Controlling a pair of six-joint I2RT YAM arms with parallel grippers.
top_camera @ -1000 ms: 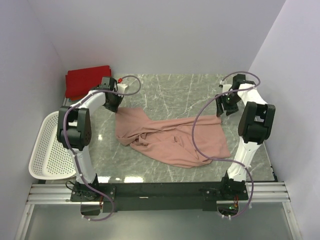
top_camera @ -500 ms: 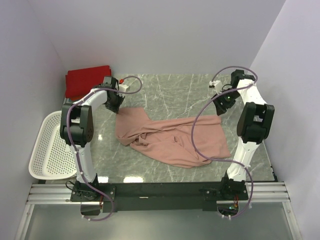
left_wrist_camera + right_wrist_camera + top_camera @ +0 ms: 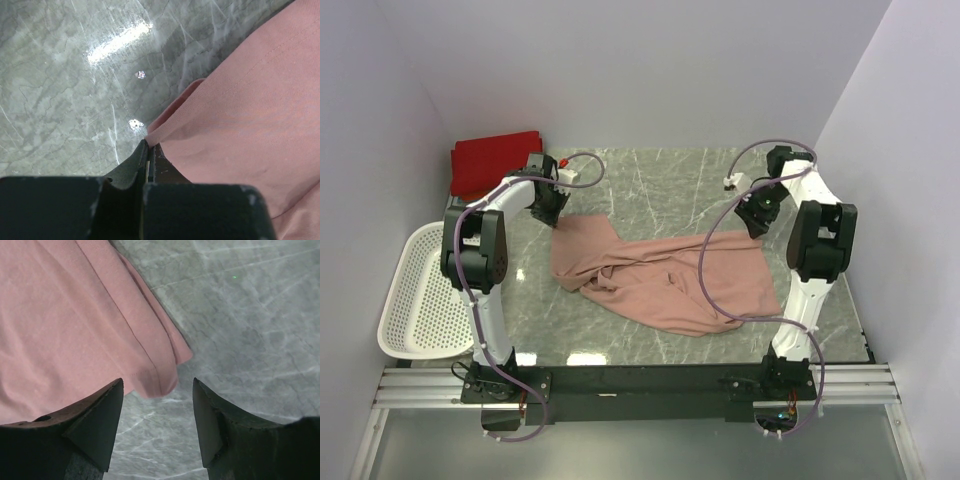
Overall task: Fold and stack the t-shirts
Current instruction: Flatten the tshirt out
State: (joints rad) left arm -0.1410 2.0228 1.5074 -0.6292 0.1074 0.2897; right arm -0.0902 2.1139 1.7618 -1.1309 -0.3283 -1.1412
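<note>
Top external view, from the arm bases outward: a white perforated plastic basket (image 3: 415, 300) sits off the near-left edge of the grey marble-patterned desk (image 3: 670, 180). A large dusty-pink soft cloth t-shirt (image 3: 665, 280) lies crumpled and spread across the middle of the desk, wrinkled and bunched along its left half, its widest part toward the right. Beyond it, both arms reach over its far edge.

The left end effector (image 3: 548, 212) is at the shirt's far-left corner. In the left wrist view the left end effector (image 3: 149, 147) is closed, its dark fingertips (image 3: 142, 155) pressed together with a fold of the pink cloth's (image 3: 240, 115) edge pinched at the tips, low over the desk.

The right end effector (image 3: 757, 222) hangs at the shirt's far-right corner. In the right wrist view the right end effector (image 3: 157, 382) is open, its two dark fingers (image 3: 100, 410) spread apart either side of the hemmed corner of the pink cloth (image 3: 75, 315), holding nothing.

Farthest back, a bright red folded cloth t-shirt (image 3: 490, 162) rests at the far-left corner, apart from the pink one.
</note>
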